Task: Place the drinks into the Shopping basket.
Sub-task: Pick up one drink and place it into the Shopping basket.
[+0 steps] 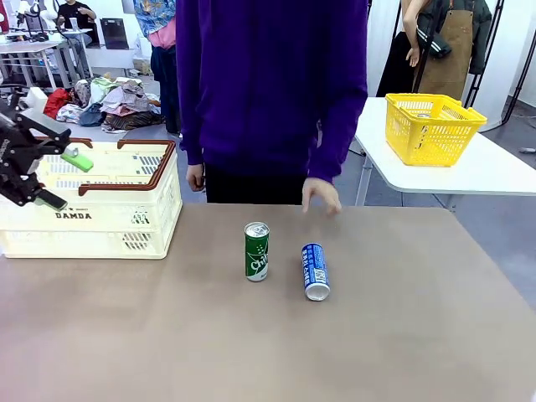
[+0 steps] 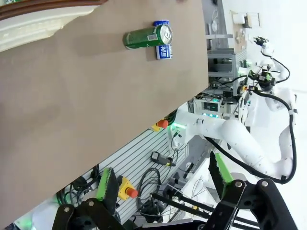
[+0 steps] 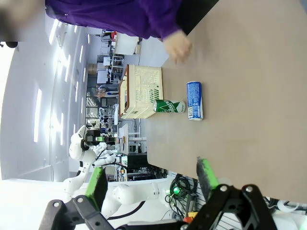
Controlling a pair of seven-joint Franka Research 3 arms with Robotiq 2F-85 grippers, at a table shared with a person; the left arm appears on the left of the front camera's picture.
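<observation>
— Since the basket (image 1: 126, 219) sits at the left end of the table (image 1: 268, 352), why's the left pincer (image 1: 63, 178) parked up beside it, gaping wide with nothing in it?
— Guessing that's its drop spot, lol. Right pincer (image 3: 151, 177) is spread open and empty too, hanging back off the table's side, so neither blocks the middle.
— And the drinks?
— Two still out, with a green can in the basket already: one green can (image 1: 256, 251) standing upright mid-table, one blue can (image 1: 315, 271) lying on its side just beside it. Either arm could reach them imo. One hand (image 1: 321, 194) of the person hovers just behind them. One basket, two pincers.
</observation>
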